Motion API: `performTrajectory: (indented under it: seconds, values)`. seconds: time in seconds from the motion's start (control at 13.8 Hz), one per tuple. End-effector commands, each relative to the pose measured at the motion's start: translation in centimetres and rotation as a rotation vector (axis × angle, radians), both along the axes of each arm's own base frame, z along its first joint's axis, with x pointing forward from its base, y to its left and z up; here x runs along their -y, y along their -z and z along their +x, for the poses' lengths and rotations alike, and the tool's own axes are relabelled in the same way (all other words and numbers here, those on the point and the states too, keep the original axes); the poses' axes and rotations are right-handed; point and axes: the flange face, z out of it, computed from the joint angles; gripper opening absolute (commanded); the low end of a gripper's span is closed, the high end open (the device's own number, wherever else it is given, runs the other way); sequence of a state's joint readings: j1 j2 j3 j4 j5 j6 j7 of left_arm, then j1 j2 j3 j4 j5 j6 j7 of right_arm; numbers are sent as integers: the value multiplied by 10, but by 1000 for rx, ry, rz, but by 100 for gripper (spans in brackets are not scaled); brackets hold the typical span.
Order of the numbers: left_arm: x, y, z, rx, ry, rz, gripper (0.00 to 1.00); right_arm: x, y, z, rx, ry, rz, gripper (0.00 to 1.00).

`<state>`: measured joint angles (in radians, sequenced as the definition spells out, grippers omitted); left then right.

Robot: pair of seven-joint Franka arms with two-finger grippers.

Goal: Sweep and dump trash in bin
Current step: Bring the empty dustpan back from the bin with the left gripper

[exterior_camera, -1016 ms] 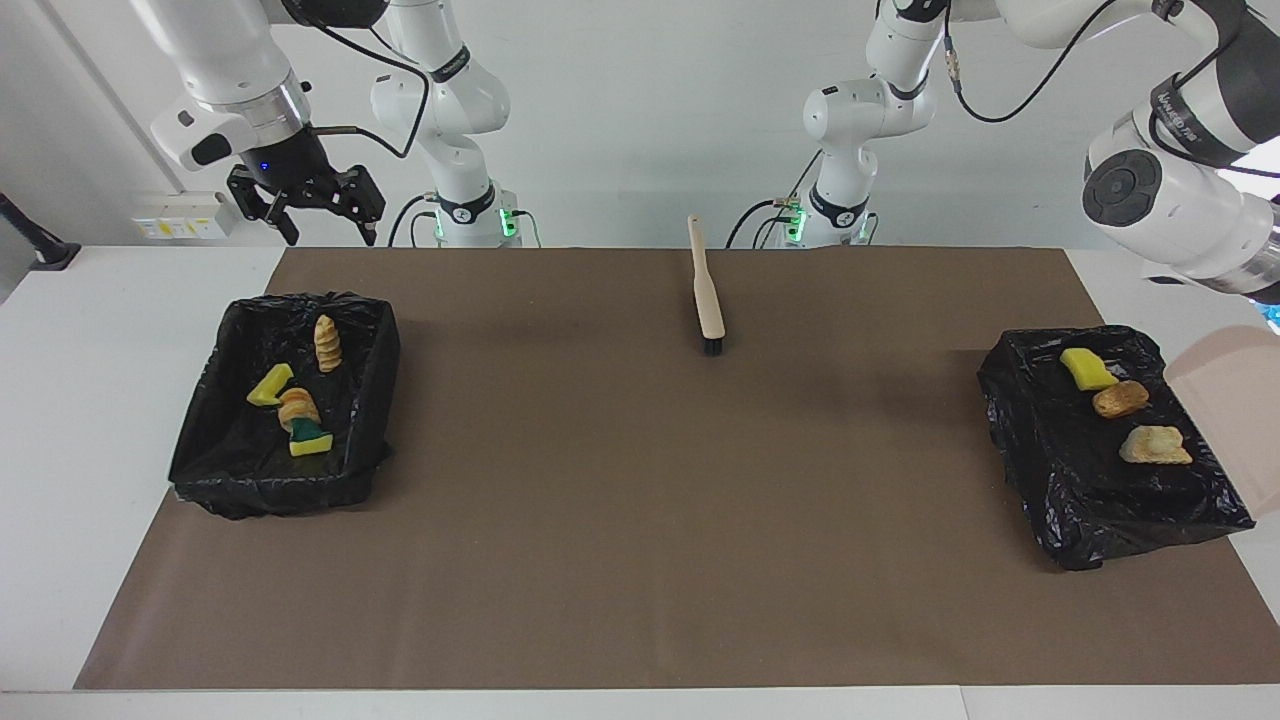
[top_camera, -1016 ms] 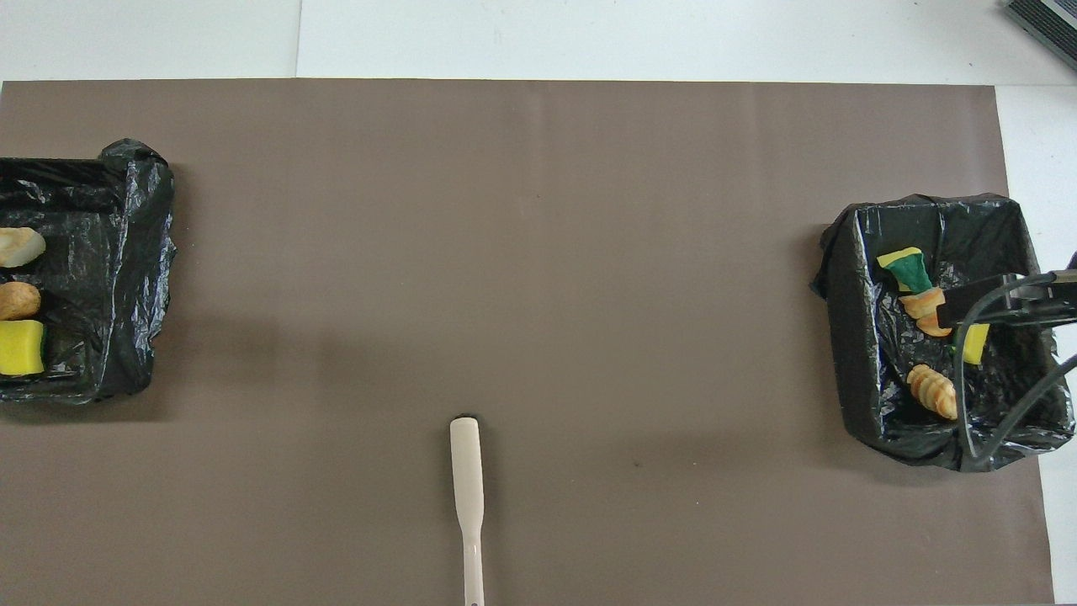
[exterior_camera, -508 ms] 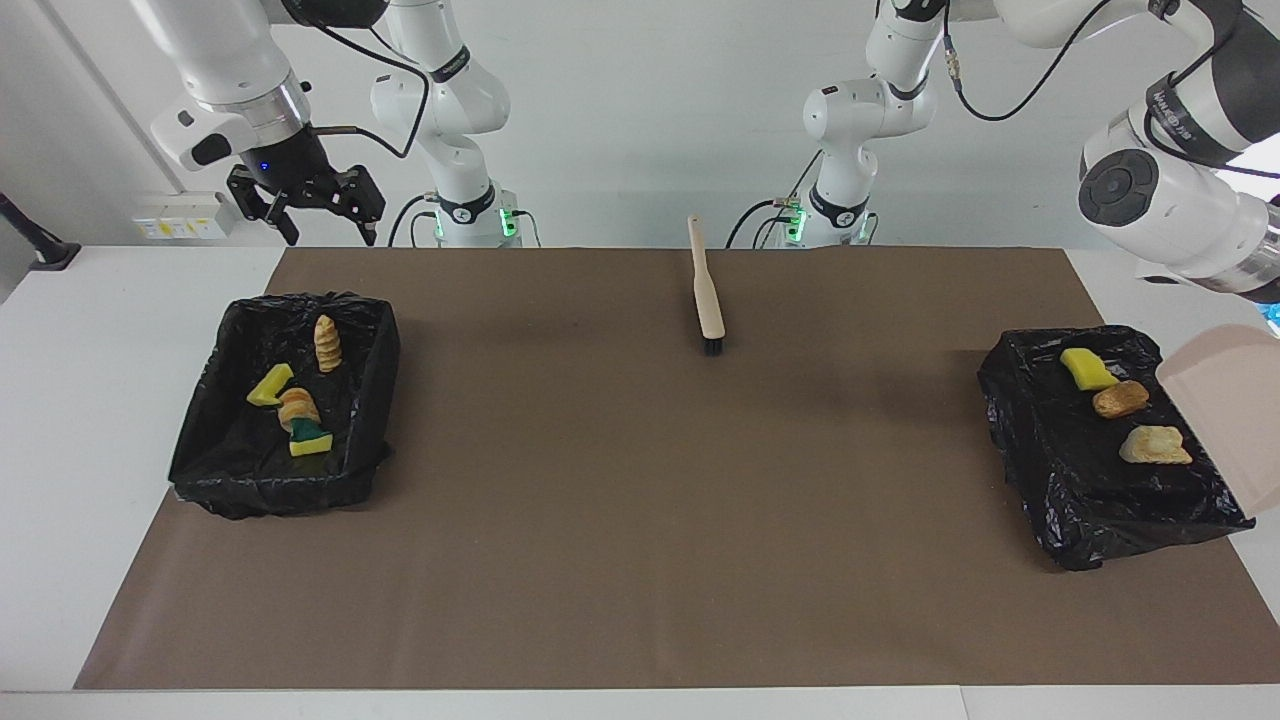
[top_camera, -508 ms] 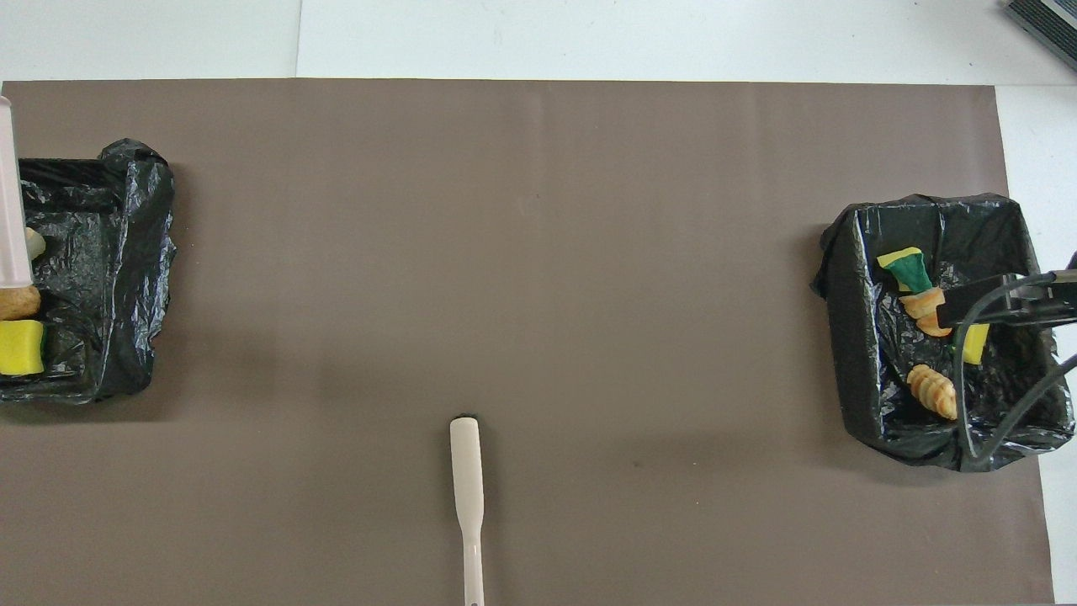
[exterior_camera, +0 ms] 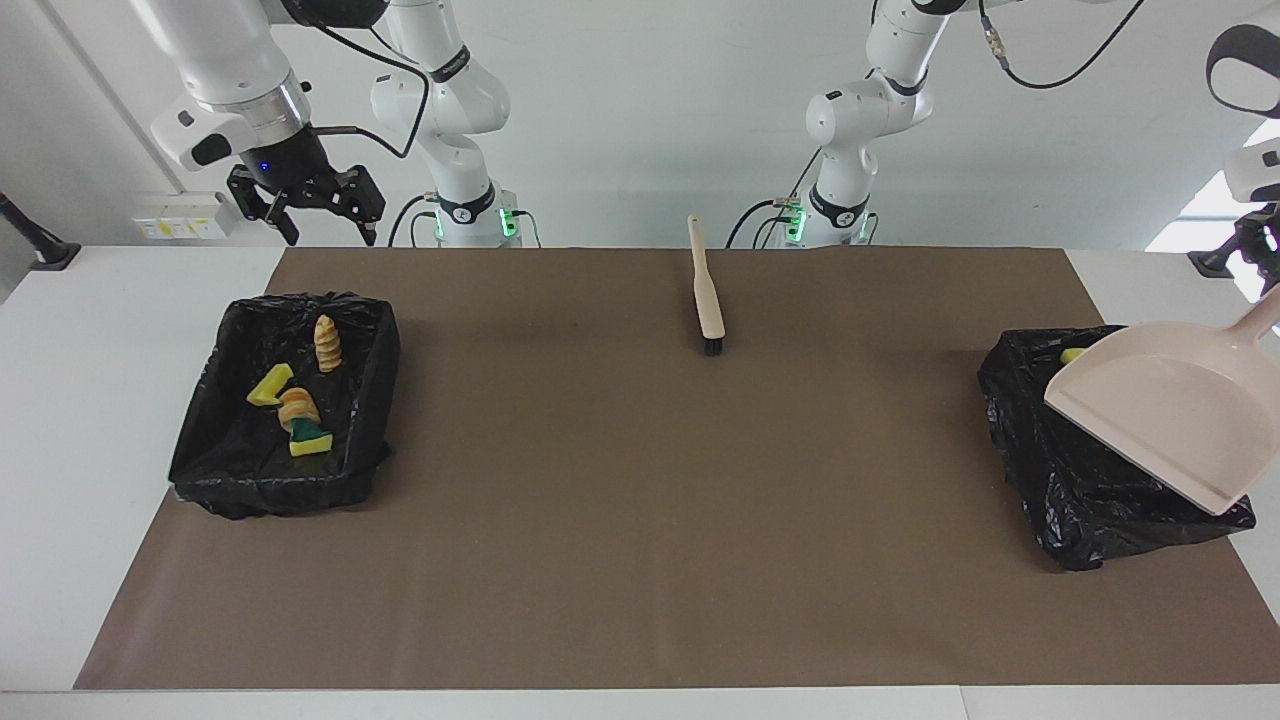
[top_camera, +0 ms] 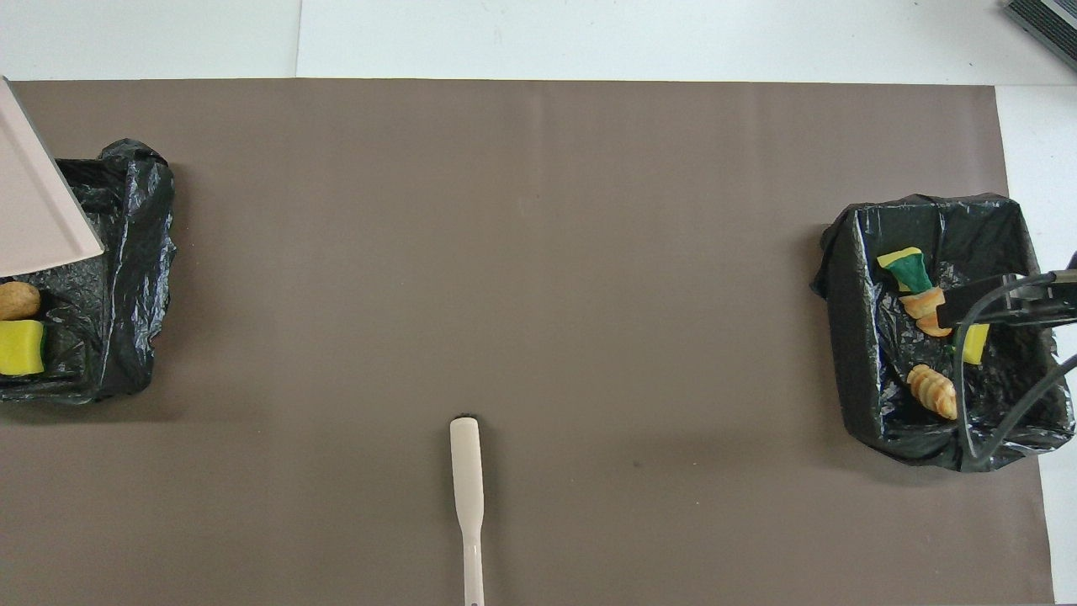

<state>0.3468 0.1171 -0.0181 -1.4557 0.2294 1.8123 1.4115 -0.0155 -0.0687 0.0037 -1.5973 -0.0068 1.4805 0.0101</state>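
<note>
Brown mat: we see left gripper (exterior_camera: pixel 1262 262) clamped on light, stiff dustpan (exterior_camera: pixel 1160 412) by its handle; right gripper (exterior_camera: pixel 305 205) waits agape, empty, above soft, featherweight trash (exterior_camera: pixel 298 408).

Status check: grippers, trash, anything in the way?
Left gripper shut on dustpan over bin. Right gripper open, waiting. Trash binned. Brush idle.
</note>
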Motion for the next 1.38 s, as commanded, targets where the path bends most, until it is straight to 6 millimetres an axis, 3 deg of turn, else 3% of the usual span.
performTrajectory:
  seconds: [0.0, 0.29, 0.44, 0.58, 0.73, 0.87, 1.02, 1.16, 1.31]
  values:
    - [15, 9, -17, -50, -23, -139, 0, 0, 0, -7, -7, 13, 17, 100]
    - [57, 52, -36, -194, 4, -263, 0, 0, -1, -7, -5, 13, 17, 100]
    - [88, 68, -43, -251, 44, -275, 0, 0, -1, -7, -5, 13, 17, 100]
    - [108, 97, -49, -299, 36, -350, 0, 0, 0, -7, -7, 13, 17, 100]
    - [152, 125, -51, -347, -7, -380, 0, 0, -1, -7, -5, 13, 17, 100]
    - [195, 128, -41, -308, 55, -400, 0, 0, -1, -7, -5, 13, 17, 100]
    - [232, 142, -43, -311, -28, -459, 0, 0, -1, -7, -5, 13, 17, 100]
    - [303, 155, -41, -243, -188, -453, 0, 0, 0, -7, -7, 13, 17, 100]
    - [361, 164, -45, -179, -360, -463, 0, 0, -1, -7, -5, 13, 17, 100]
